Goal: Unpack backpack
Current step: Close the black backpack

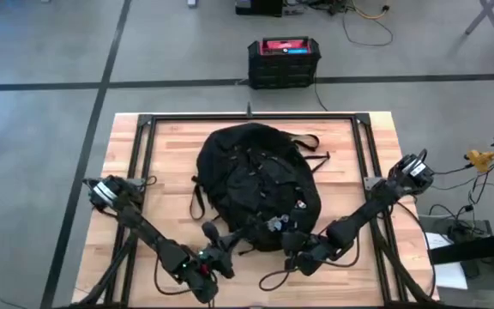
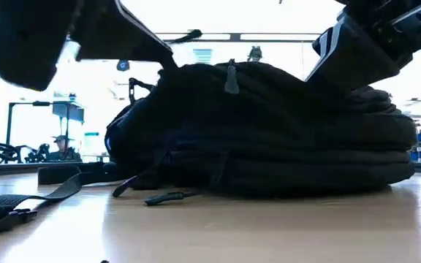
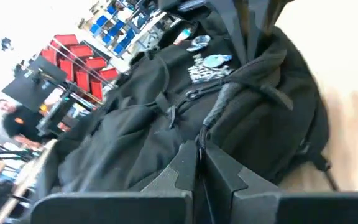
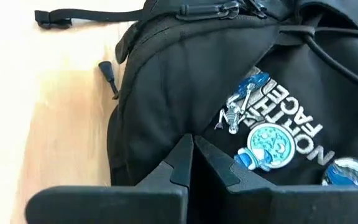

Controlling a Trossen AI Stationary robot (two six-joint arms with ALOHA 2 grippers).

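**Q:** Backpack [image 1: 256,180] — where is it, and what's inside?

**A:** It lies mid-tabletop [image 1: 161,163], zipped; its contents are hidden.

**Q:** And the grippers?

**A:** Both sit at its near edge. Left gripper [image 3: 199,163] and right gripper [image 4: 192,157] each show fingers pressed together against the fabric, the left pinching a zipper pull's thin cord, the right nothing visible.

**Q:** Anything only one view shows?

**A:** The right wrist view shows blue badges [image 4: 269,144]; the high view shows a black box [image 1: 284,62] on the floor.

A workshop: taped concrete floor [image 1: 41,51], red storage racks [image 3: 82,59].
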